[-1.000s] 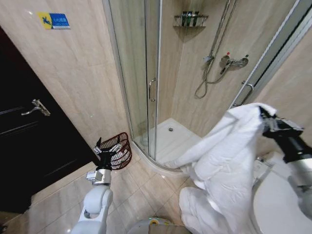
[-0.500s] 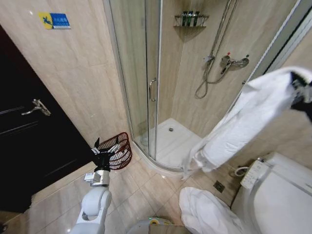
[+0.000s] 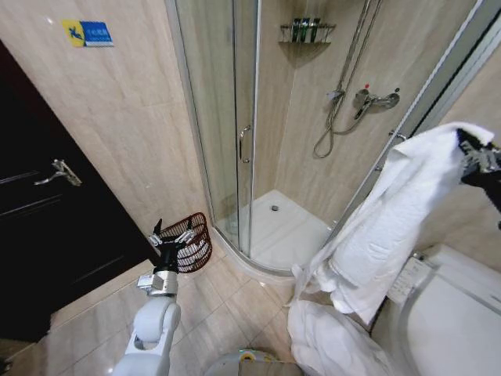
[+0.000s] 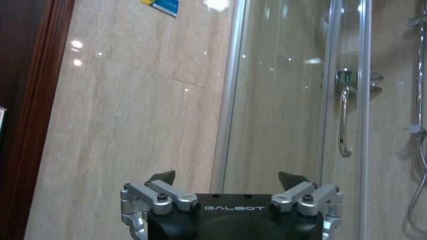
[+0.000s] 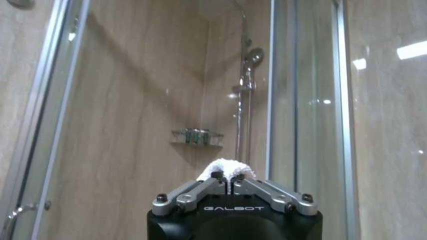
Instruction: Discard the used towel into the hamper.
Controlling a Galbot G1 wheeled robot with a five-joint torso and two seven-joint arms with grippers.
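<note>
Looking down from the head, we see our right gripper held high, clamped on the towel so it hangs off the floor; the hamper stands by the shower door, well apart. Our left gripper, seen from its wrist, waits with fingers spread. At the right wrist, jaws pinch a tuft of towel.

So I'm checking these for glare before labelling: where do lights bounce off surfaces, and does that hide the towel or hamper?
Left wrist view: bright spots on the wall tile and shower glass. Right wrist view: a bright streak on the wall. Head view: the towel and hamper show free of glare.
</note>
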